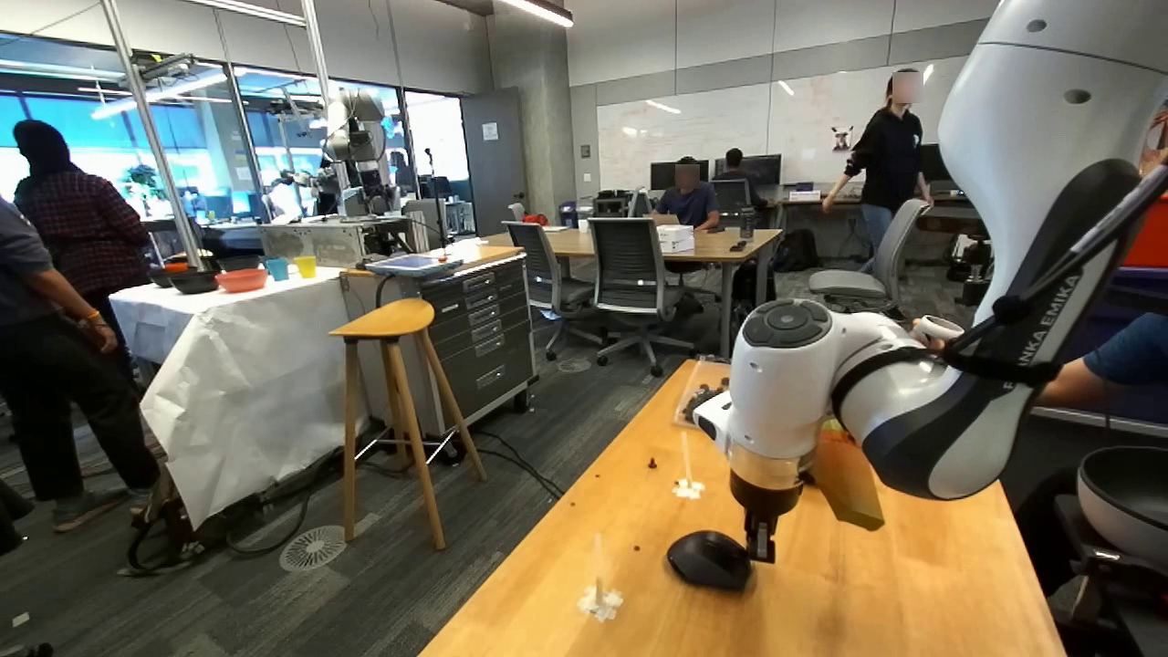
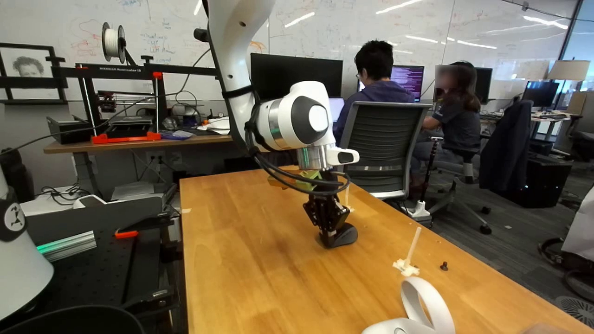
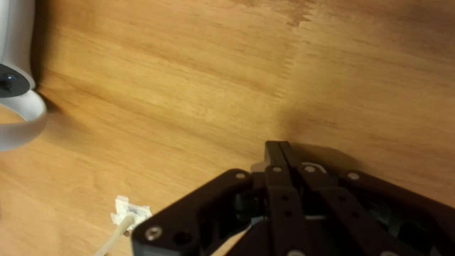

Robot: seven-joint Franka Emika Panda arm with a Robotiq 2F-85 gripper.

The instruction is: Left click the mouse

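Note:
The black, low-domed mouse (image 1: 710, 559) lies on the wooden table, and it also shows in an exterior view (image 2: 348, 234). My gripper (image 1: 760, 553) points down right beside the mouse, its tips low and close to one end of it. In an exterior view the fingertips (image 2: 327, 242) overlap the mouse; I cannot tell whether they touch it. In the wrist view the two fingers (image 3: 278, 143) are pressed together with nothing between them. The mouse does not show there, apparently hidden behind the gripper.
A white ring-shaped controller (image 2: 429, 304) lies on the table, also at the wrist view's left edge (image 3: 21, 42). Thin sticks taped upright stand near the table's edge (image 2: 411, 253), one also in the wrist view (image 3: 122, 225). A clear tray (image 1: 703, 401) holds dark bits. A dark screw (image 2: 444, 266) lies nearby.

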